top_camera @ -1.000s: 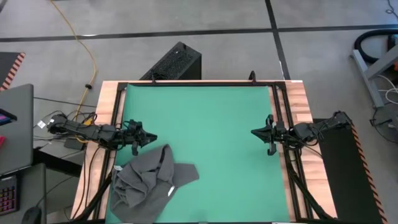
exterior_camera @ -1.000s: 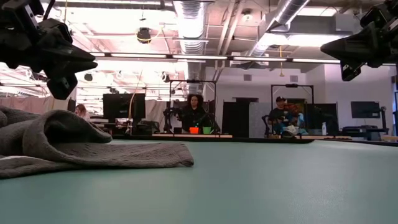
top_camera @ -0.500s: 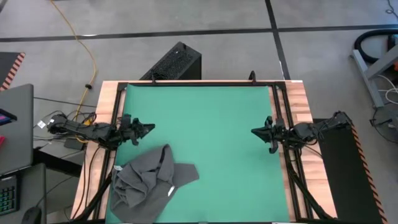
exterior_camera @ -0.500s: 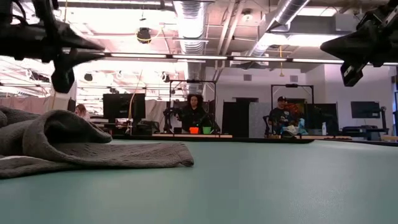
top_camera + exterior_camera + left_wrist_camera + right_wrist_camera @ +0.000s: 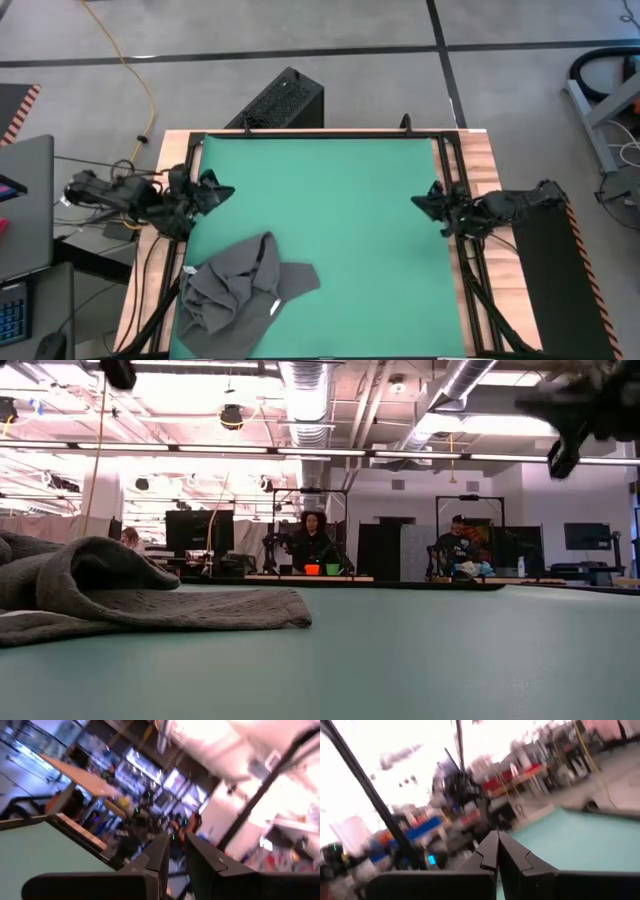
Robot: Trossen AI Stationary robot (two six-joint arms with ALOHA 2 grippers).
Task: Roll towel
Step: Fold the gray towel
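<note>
**Both arms pull back, towel not rolled**

Both arms have moved back toward the sides of the counter (image 5: 480, 160) since a second ago. In the high view, the left pincer (image 5: 212, 189) now sits at the left edge of the green mat (image 5: 330, 200), higher in the frame than before. The right pincer (image 5: 428, 200) sits at the right edge. The left one is nearly closed, with a thin gap. The right one is closed. Neither holds anything.

The towel (image 5: 240, 290) lies crumpled in the lower left of the frame, touched by no pincer. Rolling has not begun, I think. Next, a pincer likely needs to come down, open, and grab a towel edge to flatten it.
</note>
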